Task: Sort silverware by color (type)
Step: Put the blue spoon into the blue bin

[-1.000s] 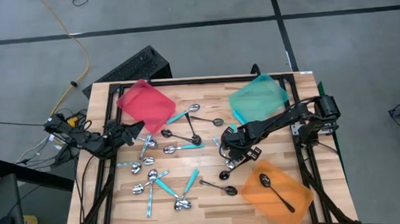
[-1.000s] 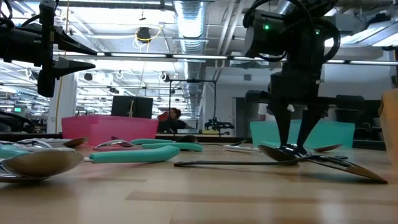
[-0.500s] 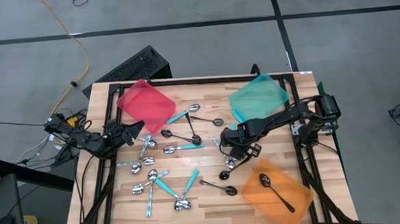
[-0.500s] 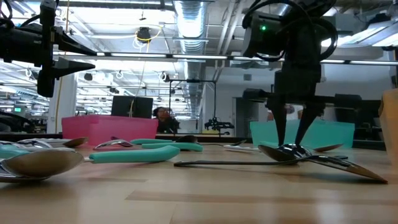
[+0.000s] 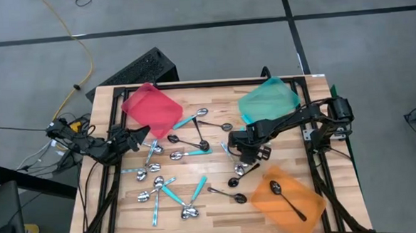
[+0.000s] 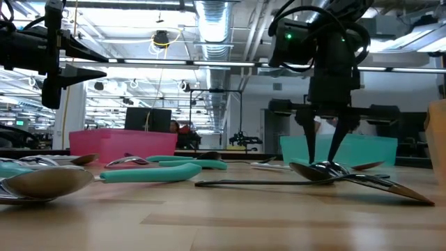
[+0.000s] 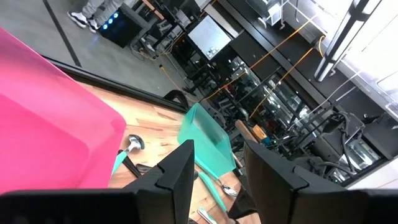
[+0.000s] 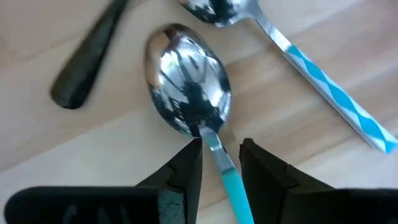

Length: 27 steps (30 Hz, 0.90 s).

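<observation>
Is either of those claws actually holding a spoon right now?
No. The right gripper straddles a teal-handled spoon's neck, fingers open, not clamped. The left gripper is open and empty.

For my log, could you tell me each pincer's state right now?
Left pincer: open, empty.
Right pincer: open astride a teal-handled spoon.

Bright overhead ceiling lights [image 6: 212,21] lit everything evenly; glare bloomed there, shadows stayed soft, and the near tabletop [image 6: 223,223] was blurred.
</observation>
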Each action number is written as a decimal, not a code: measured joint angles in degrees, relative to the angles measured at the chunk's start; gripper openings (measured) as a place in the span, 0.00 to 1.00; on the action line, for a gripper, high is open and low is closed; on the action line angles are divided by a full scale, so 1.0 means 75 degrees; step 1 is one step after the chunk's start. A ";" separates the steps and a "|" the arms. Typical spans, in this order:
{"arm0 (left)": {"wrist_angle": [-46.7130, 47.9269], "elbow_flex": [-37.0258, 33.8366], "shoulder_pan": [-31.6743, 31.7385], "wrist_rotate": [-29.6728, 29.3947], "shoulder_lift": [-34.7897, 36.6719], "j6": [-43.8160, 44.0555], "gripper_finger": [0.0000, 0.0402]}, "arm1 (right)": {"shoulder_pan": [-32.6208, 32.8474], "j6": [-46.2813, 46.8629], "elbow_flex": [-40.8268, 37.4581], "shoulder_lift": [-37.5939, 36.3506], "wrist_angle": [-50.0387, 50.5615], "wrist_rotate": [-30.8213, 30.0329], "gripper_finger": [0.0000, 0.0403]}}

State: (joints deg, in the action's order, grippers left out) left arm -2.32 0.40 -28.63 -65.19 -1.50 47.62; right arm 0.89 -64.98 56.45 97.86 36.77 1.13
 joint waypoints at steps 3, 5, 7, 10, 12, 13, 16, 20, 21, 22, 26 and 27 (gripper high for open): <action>-0.0001 0.0000 0.0001 0.0003 0.0000 0.0000 0.31 | -0.0013 -0.0156 0.0000 0.0000 -0.0002 0.0017 0.32; -0.0001 0.0000 0.0001 0.0003 0.0000 0.0003 0.31 | -0.0038 -0.0204 0.0000 0.0000 0.0000 0.0025 0.32; -0.0001 0.0000 0.0000 0.0005 0.0000 0.0003 0.31 | -0.0080 -0.0223 0.0000 0.0017 -0.0021 0.0032 0.32; -0.0001 -0.0003 0.0001 0.0015 0.0000 0.0006 0.31 | -0.0146 -0.0223 0.0009 0.0219 -0.0090 0.0031 0.32; -0.0004 0.0000 -0.0002 0.0029 0.0003 0.0006 0.31 | -0.0150 -0.0206 0.0027 0.0363 -0.0143 0.0022 0.32; -0.0004 0.0000 -0.0001 0.0028 0.0003 0.0009 0.31 | -0.0138 -0.0206 0.0045 0.0414 -0.0134 -0.0014 0.32; -0.0004 -0.0002 -0.0002 0.0026 0.0003 0.0009 0.31 | -0.0062 -0.0206 0.0044 0.0510 -0.0095 -0.0172 0.32; -0.0004 0.0000 0.0000 0.0025 0.0003 0.0006 0.31 | -0.0053 -0.0200 0.0038 0.0556 -0.0072 -0.0204 0.32; -0.0005 0.0000 0.0001 0.0023 0.0003 0.0006 0.31 | -0.0056 -0.0199 0.0035 0.0560 -0.0069 -0.0201 0.31; -0.0004 -0.0003 0.0001 0.0020 0.0003 0.0006 0.31 | -0.0077 -0.0197 0.0034 0.0560 -0.0069 -0.0201 0.30; -0.0004 0.0000 0.0001 0.0020 0.0003 0.0006 0.31 | -0.0088 -0.0193 0.0024 0.0565 -0.0055 -0.0201 0.26; -0.0004 0.0000 0.0001 0.0017 0.0003 0.0006 0.31 | -0.0088 -0.0152 0.0023 0.0565 -0.0052 -0.0203 0.24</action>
State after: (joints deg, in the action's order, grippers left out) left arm -2.35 0.40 -28.62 -65.06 -1.48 47.66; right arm 0.23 -66.12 56.62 102.10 36.38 -0.39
